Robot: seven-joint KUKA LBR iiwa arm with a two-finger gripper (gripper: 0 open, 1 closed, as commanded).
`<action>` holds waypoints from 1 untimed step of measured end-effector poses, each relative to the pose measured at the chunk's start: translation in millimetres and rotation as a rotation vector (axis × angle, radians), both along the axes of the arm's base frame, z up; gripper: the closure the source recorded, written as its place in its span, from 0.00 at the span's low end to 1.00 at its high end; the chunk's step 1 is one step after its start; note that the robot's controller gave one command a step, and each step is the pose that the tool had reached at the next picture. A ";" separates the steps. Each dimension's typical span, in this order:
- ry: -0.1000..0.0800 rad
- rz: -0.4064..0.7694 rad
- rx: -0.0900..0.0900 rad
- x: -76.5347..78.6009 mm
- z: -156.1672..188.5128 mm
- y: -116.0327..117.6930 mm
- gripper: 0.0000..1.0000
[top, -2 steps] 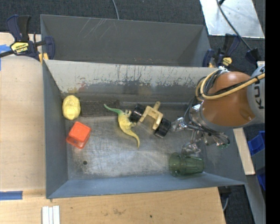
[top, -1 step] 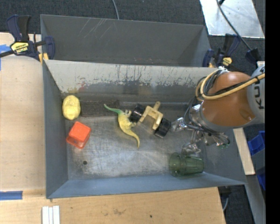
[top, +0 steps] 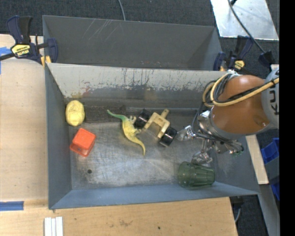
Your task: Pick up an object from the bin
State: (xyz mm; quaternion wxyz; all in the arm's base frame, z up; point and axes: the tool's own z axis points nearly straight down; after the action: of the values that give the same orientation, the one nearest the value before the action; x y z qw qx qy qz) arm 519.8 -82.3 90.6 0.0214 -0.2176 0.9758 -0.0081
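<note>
A: Cam view: where's the gripper (top: 204,157)?
B: Right end of bin (top: 132,43), low over a dark green cup (top: 195,175) lying on its side by the front wall. Spread or pinched, can't tell.
A: Why there?
B: Prob. the easiest pick. Cup sits well apart from dino (top: 130,129), cube (top: 82,141) and lemon (top: 74,112).

Dark green object (top: 195,175) in bin (top: 59,146) near-right corner, beside arm (top: 238,107)
</note>
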 end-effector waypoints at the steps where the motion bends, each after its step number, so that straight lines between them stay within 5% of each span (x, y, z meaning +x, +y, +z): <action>1: 0.037 0.329 -0.003 -9.4 28.7 14.1 0.00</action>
State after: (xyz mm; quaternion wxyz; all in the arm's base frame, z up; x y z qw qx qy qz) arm 510.4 -68.2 119.3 0.0041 -0.3748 0.9271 -0.0018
